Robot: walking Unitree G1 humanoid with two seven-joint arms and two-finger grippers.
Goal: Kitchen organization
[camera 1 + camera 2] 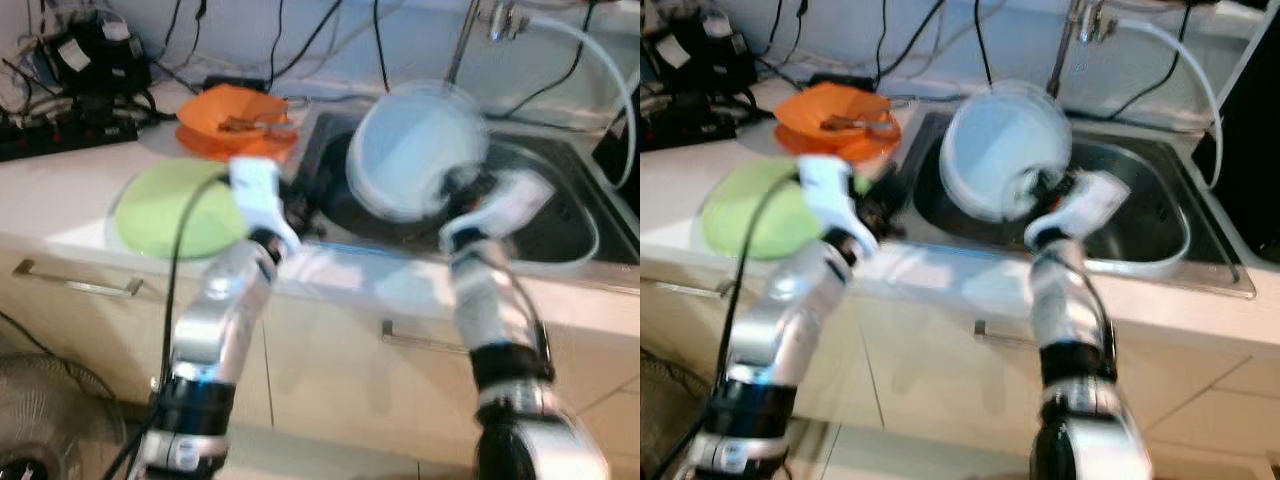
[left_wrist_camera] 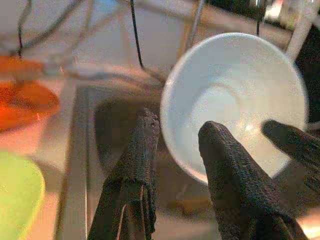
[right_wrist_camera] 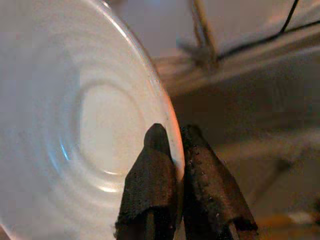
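Over the sink [image 1: 560, 215] my right pincer [image 3: 172, 150] is pinching the rim of a big white bowl [image 1: 415, 150]. One black finger sits inside the rim and the other sits outside, so the rim is squeezed between them. I hold the bowl up in the air, tipped on its side, so its open part faces me. It hangs above the dark metal sink and does not touch the bottom. My left pincer [image 2: 177, 140] is close to the near left edge of the sink, just beside the bowl. Its two black fingers [image 2: 137, 165] are spread apart and nothing is between them, so it is let go. From my left wrist I can see the round inside of the bowl and the tip of one right finger on its rim. On the desk [image 1: 60, 195] to the left of the sink lies a flat green plate [image 1: 170, 210]. Behind it sit orange dishes [image 1: 235, 120] with something small lying in the top one; I cannot tell what it is. Black cables [image 1: 290, 50] run down the wall behind the sink, and a black power strip [image 1: 60, 135] lies at the far left of the desk. A tap [image 1: 495, 20] stands behind the sink with a pale hose [image 1: 600, 70] bending off to the right. Below the desk are pale cupboard doors with metal handles [image 1: 75, 280].
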